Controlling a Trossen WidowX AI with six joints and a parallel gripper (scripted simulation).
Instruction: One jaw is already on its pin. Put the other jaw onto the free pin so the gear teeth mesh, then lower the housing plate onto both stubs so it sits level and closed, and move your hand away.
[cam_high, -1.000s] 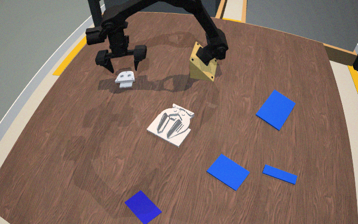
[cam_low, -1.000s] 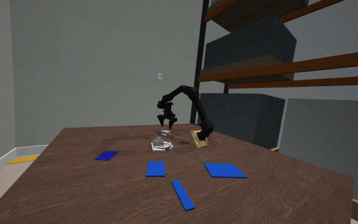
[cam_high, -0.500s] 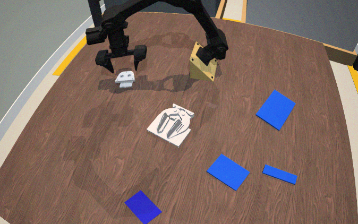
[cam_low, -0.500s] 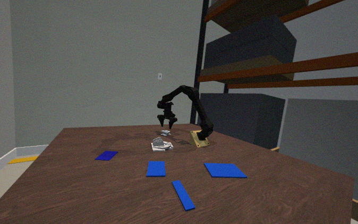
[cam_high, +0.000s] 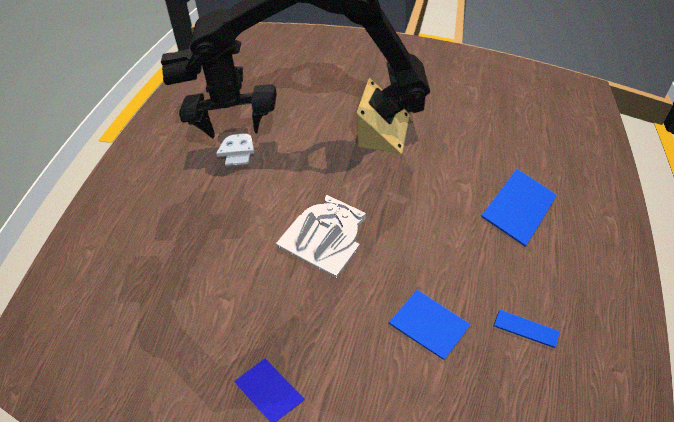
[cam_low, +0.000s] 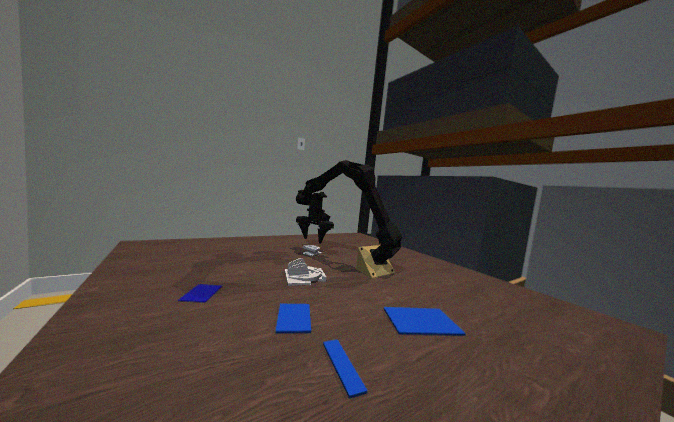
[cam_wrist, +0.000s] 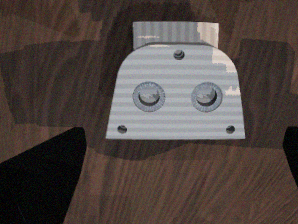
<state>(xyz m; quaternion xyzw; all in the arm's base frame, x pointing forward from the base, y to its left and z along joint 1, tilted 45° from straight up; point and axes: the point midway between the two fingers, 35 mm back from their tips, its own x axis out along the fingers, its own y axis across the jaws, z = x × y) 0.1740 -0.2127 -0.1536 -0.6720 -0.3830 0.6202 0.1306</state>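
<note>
The pale grey housing plate (cam_high: 237, 145) (cam_low: 311, 248) (cam_wrist: 176, 116) shows two large round holes and three small ones. It sits on a small block (cam_high: 237, 160) (cam_wrist: 167, 33) that sticks out past its rounded edge. My gripper (cam_high: 235, 134) (cam_low: 313, 240) (cam_wrist: 189, 137) is open and empty above the plate, with one finger to each side. The white gripper base (cam_high: 336, 269) (cam_low: 298, 283) lies mid-table. Two jaws, a left one (cam_high: 305, 232) and a right one (cam_high: 329, 243), lie side by side on it. Whether their teeth mesh is too small to tell.
Blue flat pieces lie toward the front and right: a large one (cam_high: 520, 207) (cam_low: 424, 321), another (cam_high: 430, 324) (cam_low: 293, 318), and a narrow strip (cam_high: 526, 328) (cam_low: 345, 368). A darker blue sheet (cam_high: 269, 390) (cam_low: 200, 293) lies front left. The arm's yellow wedge mount (cam_high: 377, 137) (cam_low: 367, 262) stands behind the base.
</note>
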